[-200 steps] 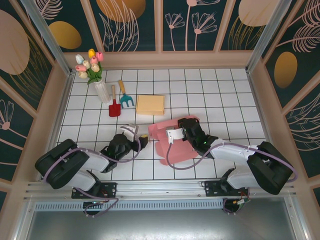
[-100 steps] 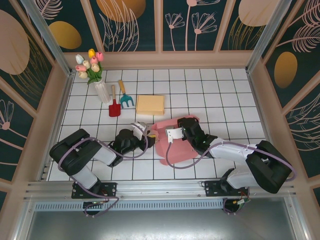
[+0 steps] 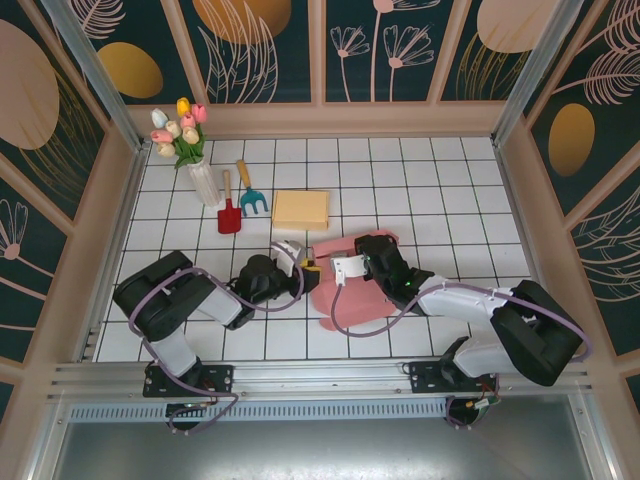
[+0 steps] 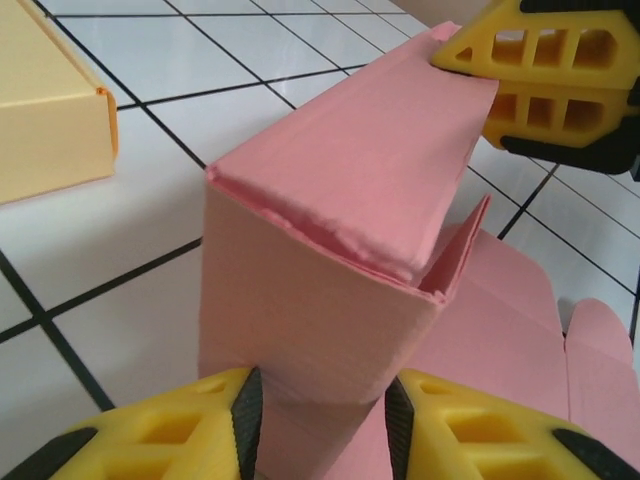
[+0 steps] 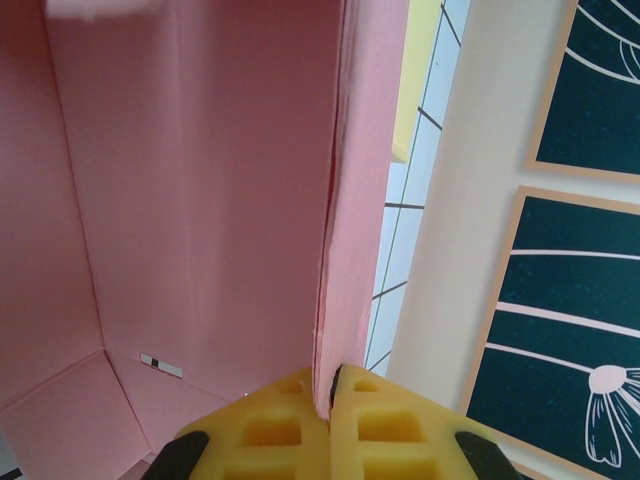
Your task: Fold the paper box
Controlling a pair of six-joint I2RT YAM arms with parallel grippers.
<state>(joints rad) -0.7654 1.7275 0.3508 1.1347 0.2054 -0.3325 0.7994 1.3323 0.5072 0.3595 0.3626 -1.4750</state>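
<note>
The pink paper box lies partly folded on the white tiled table, near the front centre. My left gripper is at the box's left end. In the left wrist view its yellow fingers are part open at a raised corner of the paper box, with the pads not gripping the paper. My right gripper is shut on the thin upper edge of a standing wall of the paper box, and its fingertips pinch that edge. The right gripper's fingers also show at the far end of the wall.
A flat yellow box lies just behind the pink one and shows again as the yellow box. A red shovel, a teal rake and a white vase of tulips stand at the back left. Patterned walls enclose the table.
My left gripper has moved right to the pink box, and its jaws have narrowed but are still part open. The right gripper has kept its hold on the wall.
</note>
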